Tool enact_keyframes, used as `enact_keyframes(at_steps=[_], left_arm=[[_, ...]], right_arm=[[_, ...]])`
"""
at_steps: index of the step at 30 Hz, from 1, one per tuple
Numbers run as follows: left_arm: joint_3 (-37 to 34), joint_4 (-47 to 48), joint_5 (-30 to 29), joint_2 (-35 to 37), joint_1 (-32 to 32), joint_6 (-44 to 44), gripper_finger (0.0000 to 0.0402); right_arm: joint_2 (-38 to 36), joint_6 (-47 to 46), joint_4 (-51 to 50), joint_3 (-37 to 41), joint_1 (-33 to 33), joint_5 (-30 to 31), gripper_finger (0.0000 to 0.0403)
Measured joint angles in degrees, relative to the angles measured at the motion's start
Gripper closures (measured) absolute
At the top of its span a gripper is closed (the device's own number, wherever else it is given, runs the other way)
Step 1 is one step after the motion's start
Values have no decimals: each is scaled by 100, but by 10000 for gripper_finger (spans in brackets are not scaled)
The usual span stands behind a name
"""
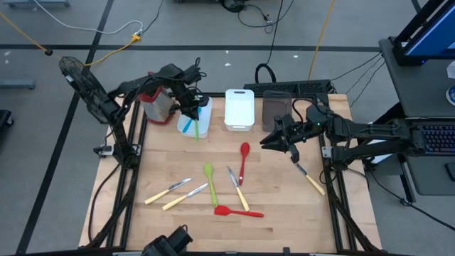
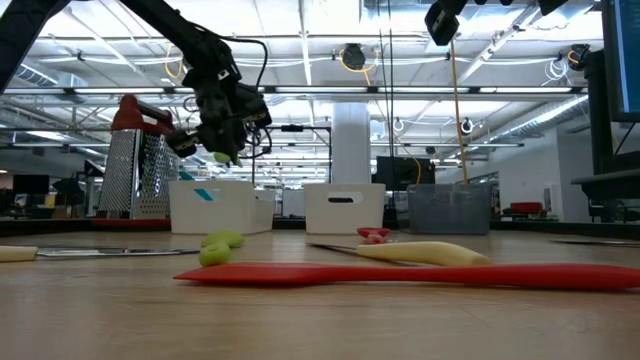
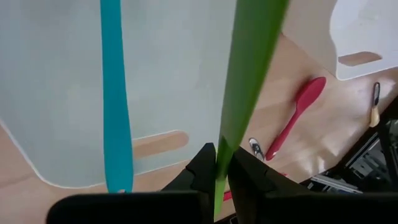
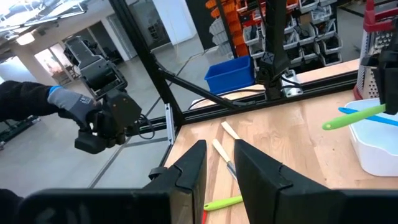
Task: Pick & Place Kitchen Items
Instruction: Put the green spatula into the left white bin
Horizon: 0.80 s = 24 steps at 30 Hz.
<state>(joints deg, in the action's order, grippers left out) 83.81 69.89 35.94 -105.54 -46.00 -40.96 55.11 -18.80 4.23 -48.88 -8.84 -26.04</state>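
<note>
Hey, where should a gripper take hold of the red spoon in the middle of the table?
Grip the red spoon on its handle, nearer the bowl, coming straight down from above with fingers across it. It lies flat, and a knife lies close beside the handle's tail end.

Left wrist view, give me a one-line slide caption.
Left gripper shut on a green utensil above the white bin, which holds a blue utensil.
</note>
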Motion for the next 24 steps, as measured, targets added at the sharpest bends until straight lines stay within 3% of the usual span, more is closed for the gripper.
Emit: enact_keyframes(at_steps=[24], left_arm=[[-2,231,28,-244,-42,245,364]], right_arm=[[0,-149,22,0,-4,-118,330]])
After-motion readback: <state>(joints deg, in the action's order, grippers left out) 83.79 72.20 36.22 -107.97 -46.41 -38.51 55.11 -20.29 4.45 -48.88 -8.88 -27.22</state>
